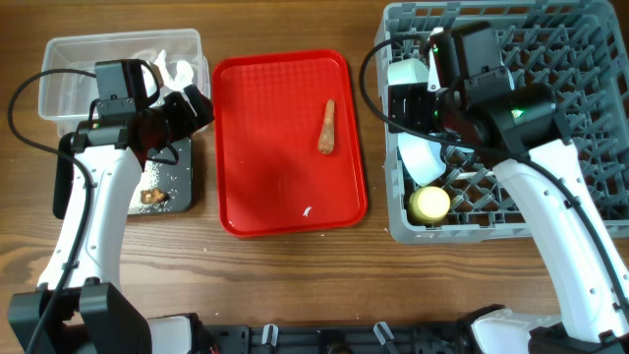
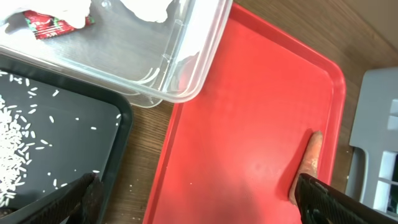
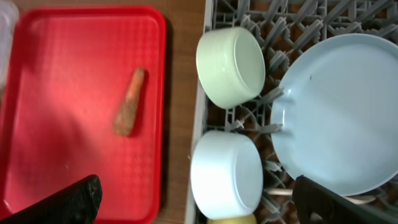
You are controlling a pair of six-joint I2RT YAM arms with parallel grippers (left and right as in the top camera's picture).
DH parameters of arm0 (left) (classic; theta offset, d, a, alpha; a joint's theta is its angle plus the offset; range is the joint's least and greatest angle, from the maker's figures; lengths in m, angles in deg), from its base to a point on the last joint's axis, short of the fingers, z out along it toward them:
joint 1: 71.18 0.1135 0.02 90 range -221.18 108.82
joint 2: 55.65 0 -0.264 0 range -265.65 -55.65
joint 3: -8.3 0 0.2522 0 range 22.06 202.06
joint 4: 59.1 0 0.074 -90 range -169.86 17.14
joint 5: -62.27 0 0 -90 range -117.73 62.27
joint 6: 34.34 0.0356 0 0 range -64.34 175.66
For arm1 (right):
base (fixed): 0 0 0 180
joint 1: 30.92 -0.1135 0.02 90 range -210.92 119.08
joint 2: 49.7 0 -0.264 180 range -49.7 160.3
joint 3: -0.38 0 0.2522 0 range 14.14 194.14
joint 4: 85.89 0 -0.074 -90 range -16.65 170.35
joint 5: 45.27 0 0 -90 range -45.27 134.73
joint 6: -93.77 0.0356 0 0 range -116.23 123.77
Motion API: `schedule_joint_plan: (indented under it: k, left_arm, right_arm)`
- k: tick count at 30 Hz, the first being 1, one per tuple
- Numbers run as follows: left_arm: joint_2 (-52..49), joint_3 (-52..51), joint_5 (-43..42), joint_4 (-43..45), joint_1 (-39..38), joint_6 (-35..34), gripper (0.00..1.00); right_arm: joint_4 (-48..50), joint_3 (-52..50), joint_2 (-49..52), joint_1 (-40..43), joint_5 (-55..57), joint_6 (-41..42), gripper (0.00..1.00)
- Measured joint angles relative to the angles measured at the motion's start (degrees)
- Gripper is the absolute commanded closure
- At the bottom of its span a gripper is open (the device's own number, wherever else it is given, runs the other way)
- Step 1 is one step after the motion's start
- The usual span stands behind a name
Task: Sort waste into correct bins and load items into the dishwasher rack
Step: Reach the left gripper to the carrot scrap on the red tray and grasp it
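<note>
The carrot-like stick (image 1: pixel 327 126) lies on the red tray (image 1: pixel 285 187). My left gripper (image 2: pixel 199 205) hangs open and empty over the tray's left edge, beside the clear tub (image 2: pixel 186 74) and the black tray (image 2: pixel 93 118). The tub holds the wrapper (image 2: pixel 53 22) and crumpled paper (image 2: pixel 149 7). Rice (image 2: pixel 15 149) and a brown lump (image 1: pixel 152 197) lie in the black tray. My right gripper (image 3: pixel 199 208) stands open over the rack (image 1: pixel 590 147), above one of two bowls (image 3: pixel 227 174). The plate (image 3: pixel 339 112) and yellow cup (image 1: pixel 429 204) sit in the rack.
A small white scrap (image 1: pixel 307 210) lies near the red tray's front edge. A few rice grains are scattered inside the black tray. Cables loop from both wrists over the tub and the rack's left side.
</note>
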Motion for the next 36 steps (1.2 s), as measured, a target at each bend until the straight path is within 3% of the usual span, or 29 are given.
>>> schedule_joint_plan:
  k: [10,17,21,27,32,36]
  left_arm:
    - [-0.04,0.00,-6.88,5.22,-1.55,1.36,0.00]
    - [-5.46,0.15,-2.10,15.54,-16.35,3.37,0.00]
    - [-10.75,1.73,1.73,16.79,-25.07,5.33,0.00]
    - [-24.57,16.24,8.70,7.74,-33.00,9.68,0.03]
    - [-33.42,26.80,11.43,1.18,-33.48,11.19,0.10]
    - [-36.92,29.09,12.31,-1.49,-33.38,11.61,0.11]
  right_arm:
    - [-1.14,0.00,0.00,2.73,0.72,-3.58,0.00]
    - [-2.40,0.00,0.00,3.61,0.98,-3.58,0.00]
    - [-2.80,0.00,0.00,3.61,1.03,-3.56,0.00]
    - [-3.28,0.00,0.00,3.61,1.03,-3.56,0.00]
    - [-4.26,0.00,0.00,3.61,1.03,-3.56,0.00]
    - [-4.28,0.00,0.00,3.61,1.03,-3.56,0.00]
